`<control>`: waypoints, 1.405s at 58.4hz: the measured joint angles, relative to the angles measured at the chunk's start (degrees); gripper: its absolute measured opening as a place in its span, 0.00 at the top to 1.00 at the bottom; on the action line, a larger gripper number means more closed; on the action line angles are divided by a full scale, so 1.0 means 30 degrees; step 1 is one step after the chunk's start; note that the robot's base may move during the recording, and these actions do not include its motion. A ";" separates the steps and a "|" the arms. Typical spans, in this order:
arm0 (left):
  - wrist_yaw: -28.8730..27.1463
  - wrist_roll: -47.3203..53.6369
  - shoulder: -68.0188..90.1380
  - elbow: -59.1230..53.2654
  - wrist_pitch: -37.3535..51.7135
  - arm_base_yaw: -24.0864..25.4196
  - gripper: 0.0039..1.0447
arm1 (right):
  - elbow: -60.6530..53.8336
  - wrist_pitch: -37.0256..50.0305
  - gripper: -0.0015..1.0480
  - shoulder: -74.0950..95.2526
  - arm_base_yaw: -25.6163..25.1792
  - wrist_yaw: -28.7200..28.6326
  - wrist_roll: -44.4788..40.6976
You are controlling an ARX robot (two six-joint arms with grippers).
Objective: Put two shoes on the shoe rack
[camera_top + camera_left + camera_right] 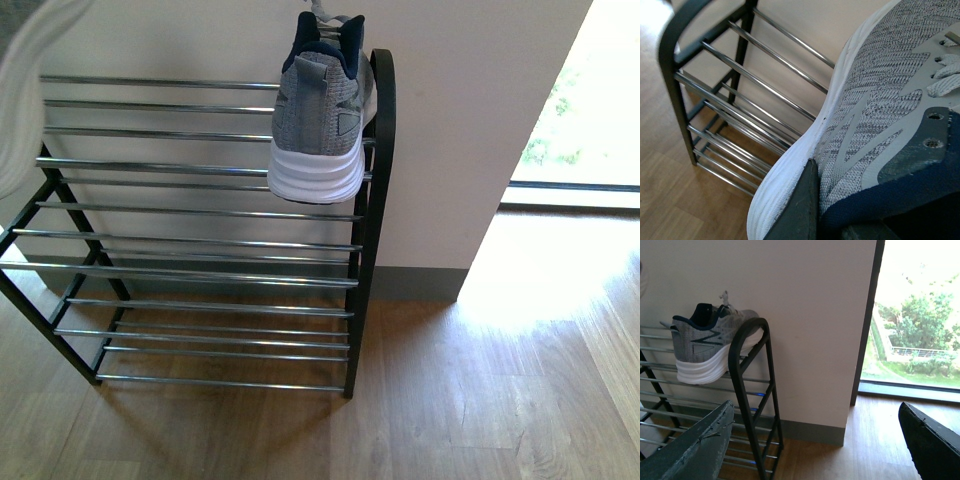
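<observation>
**Front view.** The shoe rack (pixel 200 245) stands against a pale wall (pixel 480 120). The placed sneaker (pixel 320 130) sits on the top shelf at the rack's right end, with its heel toward the camera and its white heel overhanging the front rod slightly. The other top rods are bare. At the left edge there is a blurred pale shape, judged to be the sole of the held sneaker (pixel 25 90), up near top-shelf height.

**Left wrist view.** The left gripper (pixel 860 175) is clamped on the held sneaker at the heel collar. One dark finger (pixel 800 205) lies outside against the white sole. A grey finger (pixel 922 142) sits against the navy lining. The rack rods lie beyond the shoe, with no contact.

**Right wrist view.** The right gripper (pixel 812 440) is spread wide with nothing between its fingers. It hangs off the rack's right end, and the placed sneaker shows past the black side frame.

**Judgement.** The step in hand is setting the second shoe on the top shelf.
- The sole should come down level across at least two rods.
- It should land left of the first shoe without touching it.
- The heel should not hang past the front rod.
- The gripper should open only once the rods carry the weight.
- The knit collar looks soft, so the shoe may tilt in the grip.
</observation>
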 joint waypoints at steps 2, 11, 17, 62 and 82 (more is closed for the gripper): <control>0.0124 -0.0284 0.0605 0.0568 -0.0262 -0.0197 0.99 | 0.0000 0.0000 0.09 0.0000 0.0000 0.0000 0.0000; 0.0517 -0.1268 0.2696 0.2914 -0.1712 -0.1282 0.99 | 0.0000 0.0000 0.09 0.0000 0.0000 0.0000 0.0000; 0.0342 -0.1749 0.3599 0.4080 -0.2550 -0.2193 0.99 | 0.0000 0.0000 0.09 0.0000 0.0000 -0.0015 0.0000; -0.0372 -0.3104 0.7825 0.7992 -0.5275 -0.4248 0.99 | 0.0000 0.0000 0.09 0.0000 0.0000 -0.0029 0.0000; -0.0437 -0.3126 0.8123 0.8408 -0.5472 -0.4342 0.99 | 0.0000 0.0000 0.09 0.0000 0.0000 -0.0029 0.0000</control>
